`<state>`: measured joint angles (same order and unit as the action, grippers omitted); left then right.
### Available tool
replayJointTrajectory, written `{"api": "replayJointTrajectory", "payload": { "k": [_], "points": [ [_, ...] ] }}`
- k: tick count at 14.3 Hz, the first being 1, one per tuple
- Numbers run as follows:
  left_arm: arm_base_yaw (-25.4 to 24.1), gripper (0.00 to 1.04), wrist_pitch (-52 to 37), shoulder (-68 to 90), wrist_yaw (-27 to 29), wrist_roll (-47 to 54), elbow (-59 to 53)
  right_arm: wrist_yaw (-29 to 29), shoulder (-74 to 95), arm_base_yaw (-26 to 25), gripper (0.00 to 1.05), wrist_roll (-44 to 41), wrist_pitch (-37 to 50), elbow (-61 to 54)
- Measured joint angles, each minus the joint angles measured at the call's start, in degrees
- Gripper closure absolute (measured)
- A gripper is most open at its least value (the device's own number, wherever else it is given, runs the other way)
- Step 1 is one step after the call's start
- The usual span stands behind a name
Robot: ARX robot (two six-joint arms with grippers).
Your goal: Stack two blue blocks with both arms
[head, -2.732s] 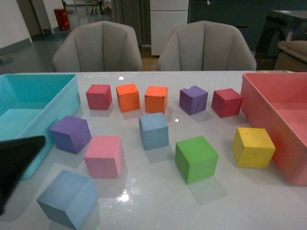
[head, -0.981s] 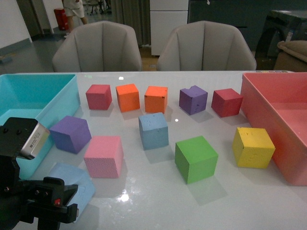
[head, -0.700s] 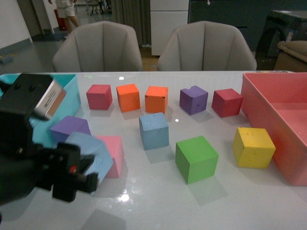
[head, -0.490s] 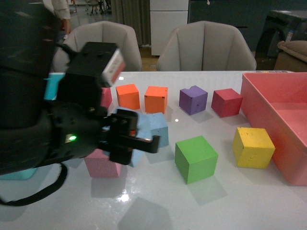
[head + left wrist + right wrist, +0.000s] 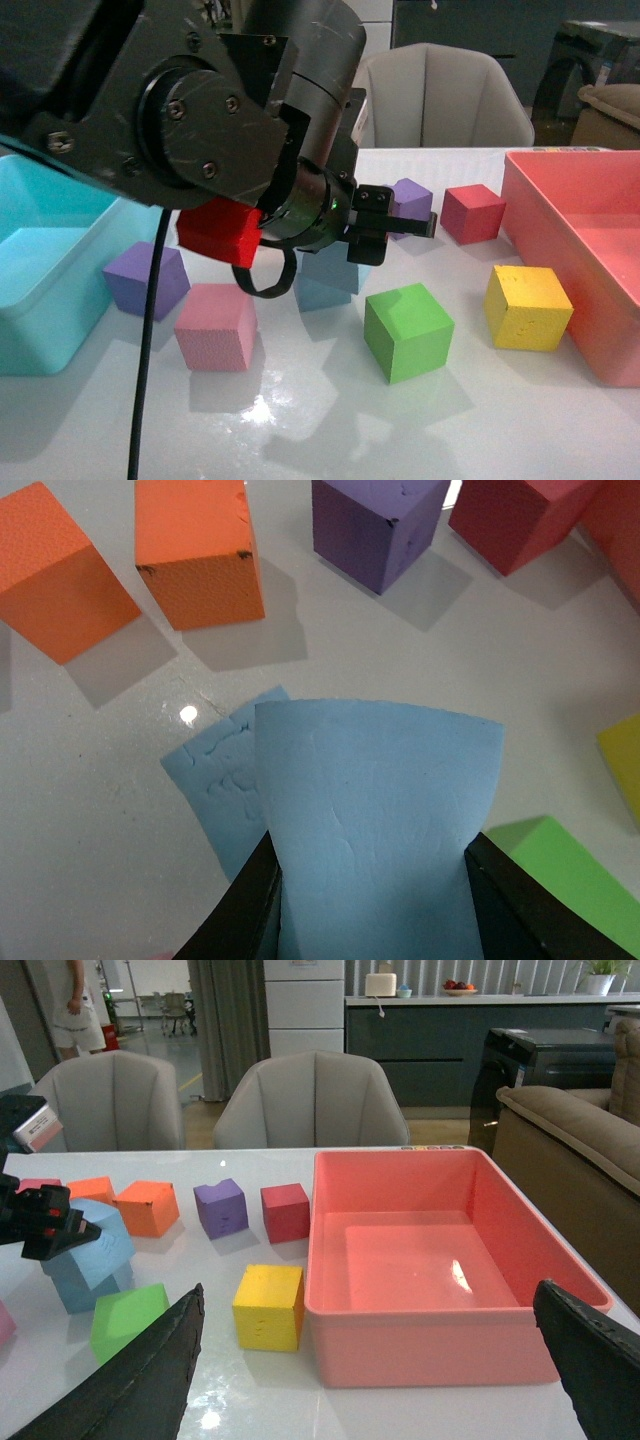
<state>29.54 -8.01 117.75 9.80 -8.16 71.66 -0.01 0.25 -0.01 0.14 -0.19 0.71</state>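
Observation:
My left gripper is shut on one pale blue block and holds it, tilted, right over the second blue block at the table's middle. I cannot tell whether the two touch. In the left wrist view the held block fills the space between the black fingers, and the lower block peeks out beneath it, offset to one side. The right wrist view shows the held block above the lower one. My right gripper is open and empty, away from the blocks, and is out of the front view.
The bulky left arm hides the far left of the table. A green cube, yellow cube, pink cube and purple cube lie around the blue blocks. A pink bin stands right, a turquoise bin left.
My left gripper closed on the blue block at the front left, lifted it and carried it right and away to over the middle blue block.

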Motion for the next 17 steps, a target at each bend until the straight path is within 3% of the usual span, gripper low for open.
{"api": "replayJointTrajectory", "payload": {
  "k": [4,10,11,13,14,17],
  "points": [
    [-3.0,0.66,4.4,5.0,1.3,-2.5,9.3,0.0,0.0,0.0,0.06,0.0,0.0,0.0],
    [-3.1,0.66,5.1,5.8,1.8,-3.0,9.2,0.0,0.0,0.0,0.06,0.0,0.0,0.0],
    [-3.4,0.61,5.2,6.1,1.8,-3.0,9.2,0.0,0.0,0.0,0.06,0.0,0.0,0.0],
    [-3.8,0.34,4.3,6.2,1.8,-3.0,9.2,0.0,0.0,0.0,0.06,0.0,0.0,0.0],
    [-3.9,0.07,3.5,6.2,1.4,-3.5,9.2,0.0,0.0,0.0,0.06,0.0,0.0,0.0],
    [-3.8,0.07,1.5,6.1,1.2,-4.1,8.8,0.0,0.0,0.0,0.06,0.0,0.0,0.0]
  ]
}}
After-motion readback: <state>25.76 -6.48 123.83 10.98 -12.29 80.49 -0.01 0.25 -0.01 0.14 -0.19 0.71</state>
